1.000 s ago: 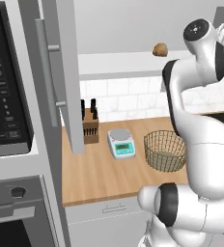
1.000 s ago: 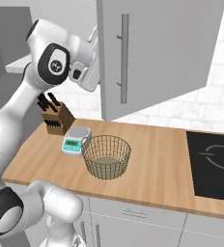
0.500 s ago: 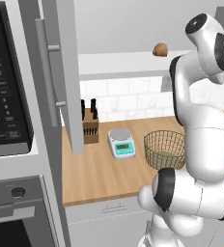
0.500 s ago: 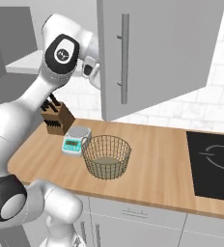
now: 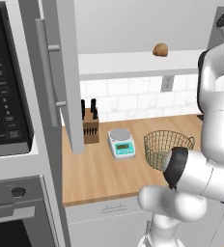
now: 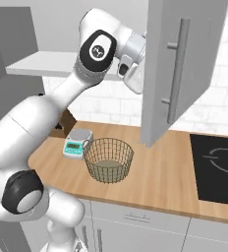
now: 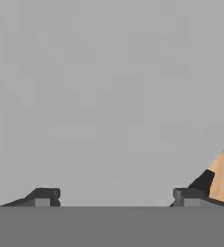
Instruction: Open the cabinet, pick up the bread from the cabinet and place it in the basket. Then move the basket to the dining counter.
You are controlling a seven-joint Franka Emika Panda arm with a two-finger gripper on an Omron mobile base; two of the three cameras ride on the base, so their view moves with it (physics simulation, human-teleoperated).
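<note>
Golden-brown and round, the bread (image 5: 160,49) sat alone on the white shelf (image 5: 147,62) of the cabinet (image 6: 177,69), high above the wood worktop (image 5: 99,169) and near the shelf's middle. It was a small bun with no clear long axis, so I could not say which way it pointed. Both grey doors stood open; their silver bar handles (image 6: 177,71) ran straight up and down.

Down on the worktop, the wire-mesh basket (image 6: 108,160) stood upright with its mouth up, just right of the kitchen scale (image 5: 121,143), with the knife block (image 5: 89,126) farther left against the tiles.

My gripper (image 7: 116,198) was released, its two dark fingertips (image 7: 45,197) well apart with nothing between them, facing a flat grey panel. In the right base view my hand was tucked behind the edge of the right door.

Compared with a second earlier, my arm had swung up and right toward that door, while bread, basket and scale lay as before.
</note>
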